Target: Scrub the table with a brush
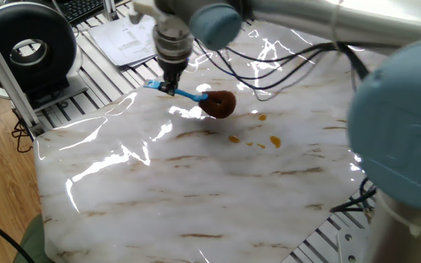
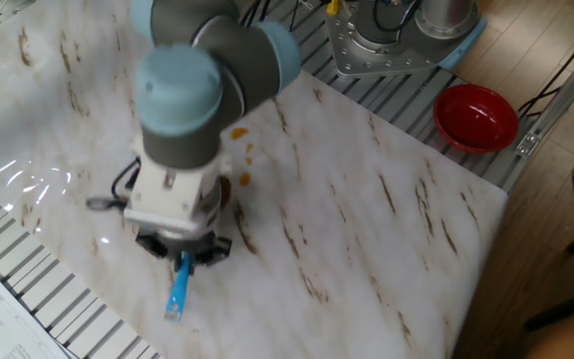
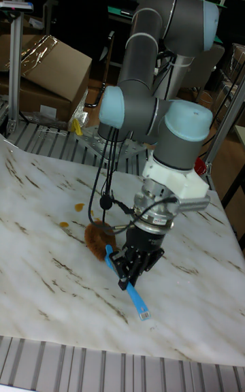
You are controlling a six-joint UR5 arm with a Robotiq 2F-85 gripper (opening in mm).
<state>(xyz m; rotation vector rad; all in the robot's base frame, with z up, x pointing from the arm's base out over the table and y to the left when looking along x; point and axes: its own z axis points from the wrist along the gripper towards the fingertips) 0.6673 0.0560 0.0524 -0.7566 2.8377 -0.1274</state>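
My gripper [image 1: 170, 86] is shut on the thin blue handle of the brush [image 1: 188, 93], near the handle's free end. The round brown head [image 1: 220, 104] sits at the other end, low over the table [image 1: 196, 190], just left of small orange-brown stains [image 1: 273, 142]. I cannot tell whether the head touches the surface. In the other fixed view the wrist hides most of the brush; only the gripper's fingers and the blue handle [image 2: 177, 289] stick out below it. The tall fixed view shows the gripper [image 3: 133, 263] clamping the handle [image 3: 126, 284], the head [image 3: 99, 235] beside the stains [image 3: 68, 224].
A black round device [image 1: 28, 47] and papers [image 1: 126, 40] lie on the ribbed frame past the table's far left corner. Black cables [image 1: 269, 66] hang from the arm over the marble. A red bowl [image 2: 476, 115] sits off one table corner. A cardboard box [image 3: 47, 65] stands behind.
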